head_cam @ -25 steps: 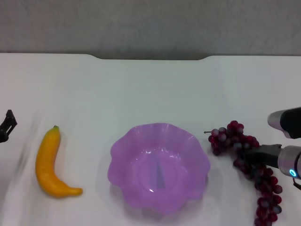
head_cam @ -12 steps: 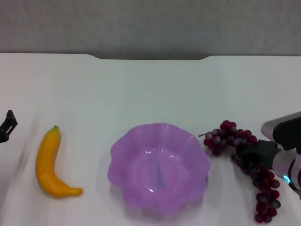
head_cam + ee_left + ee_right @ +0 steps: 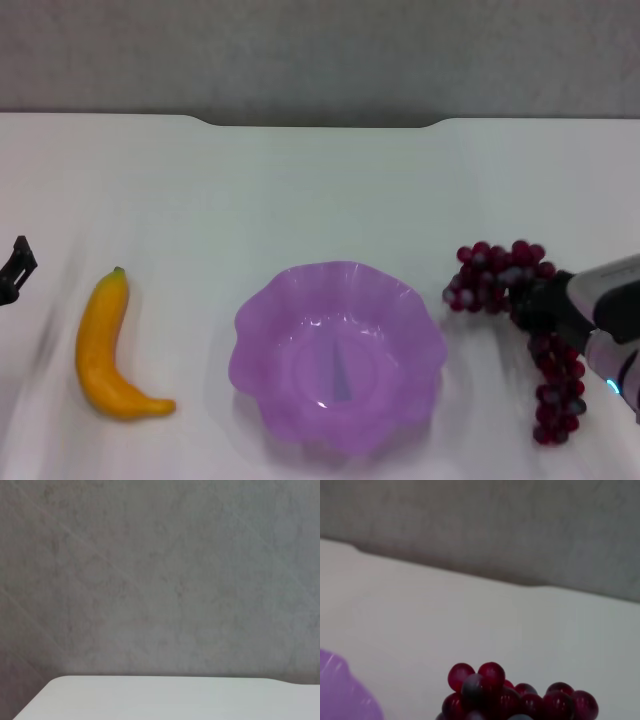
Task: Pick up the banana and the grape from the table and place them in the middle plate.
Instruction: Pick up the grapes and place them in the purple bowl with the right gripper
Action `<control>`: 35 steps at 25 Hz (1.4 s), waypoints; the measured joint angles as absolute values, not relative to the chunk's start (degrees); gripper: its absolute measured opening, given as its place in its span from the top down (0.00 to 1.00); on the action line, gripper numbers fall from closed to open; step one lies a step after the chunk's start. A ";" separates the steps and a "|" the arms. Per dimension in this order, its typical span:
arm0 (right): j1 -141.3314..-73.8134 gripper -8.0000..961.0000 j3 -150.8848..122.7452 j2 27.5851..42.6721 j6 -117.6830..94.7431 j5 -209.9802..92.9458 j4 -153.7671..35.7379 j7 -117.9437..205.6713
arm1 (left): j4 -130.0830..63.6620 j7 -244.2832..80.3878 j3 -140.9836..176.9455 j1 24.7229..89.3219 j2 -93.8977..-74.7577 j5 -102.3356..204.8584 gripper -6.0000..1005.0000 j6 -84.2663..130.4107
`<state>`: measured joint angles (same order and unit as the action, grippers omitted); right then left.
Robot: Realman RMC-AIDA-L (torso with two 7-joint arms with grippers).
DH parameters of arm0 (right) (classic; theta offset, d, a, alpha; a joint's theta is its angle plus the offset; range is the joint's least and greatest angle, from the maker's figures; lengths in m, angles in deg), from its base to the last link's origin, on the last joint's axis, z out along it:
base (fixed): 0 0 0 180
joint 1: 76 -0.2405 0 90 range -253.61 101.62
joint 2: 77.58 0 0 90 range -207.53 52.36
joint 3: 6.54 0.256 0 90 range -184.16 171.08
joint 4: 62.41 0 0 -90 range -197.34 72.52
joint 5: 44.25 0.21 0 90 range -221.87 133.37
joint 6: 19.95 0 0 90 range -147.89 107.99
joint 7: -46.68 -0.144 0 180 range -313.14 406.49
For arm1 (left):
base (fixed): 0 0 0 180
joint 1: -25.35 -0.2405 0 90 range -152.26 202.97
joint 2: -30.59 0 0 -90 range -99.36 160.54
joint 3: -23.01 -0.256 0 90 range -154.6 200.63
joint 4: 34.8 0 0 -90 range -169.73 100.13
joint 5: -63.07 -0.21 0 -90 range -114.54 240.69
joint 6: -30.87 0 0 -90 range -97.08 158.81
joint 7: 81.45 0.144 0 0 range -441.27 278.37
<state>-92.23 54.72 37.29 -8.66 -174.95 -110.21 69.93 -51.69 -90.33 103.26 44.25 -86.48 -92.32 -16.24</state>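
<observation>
The grape (image 3: 497, 272), a long dark red-purple bunch, is in my right gripper (image 3: 532, 300), which is shut on it near its upper end, right of the middle plate (image 3: 262, 312). The bunch's lower part hangs down toward the table (image 3: 320, 190). The right wrist view shows the bunch's top (image 3: 515, 695) and a bit of the plate's rim (image 3: 340, 697). The translucent purple plate holds nothing. The yellow banana (image 3: 105, 345) lies left of the plate. My left gripper (image 3: 15, 268) sits at the far left edge, apart from the banana.
The table's notched far edge (image 3: 320, 122) meets a grey wall. The left wrist view shows only that wall and a table corner (image 3: 175, 697).
My right gripper has lifted the grape; the bunch's top rose and shifted right, and its lower end now hangs higher. The banana, plate and left arm have not moved.
</observation>
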 joint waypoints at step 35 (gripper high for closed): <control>-90.71 0.73 43.77 37.08 1.31 -185.58 -130.25 69.80 | -51.71 -90.36 102.65 45.17 -86.68 -92.65 0.15 -14.41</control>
<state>-90.71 43.77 37.08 1.31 -185.58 -130.25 69.80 -51.71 -90.36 102.65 45.17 -86.68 -92.65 -14.41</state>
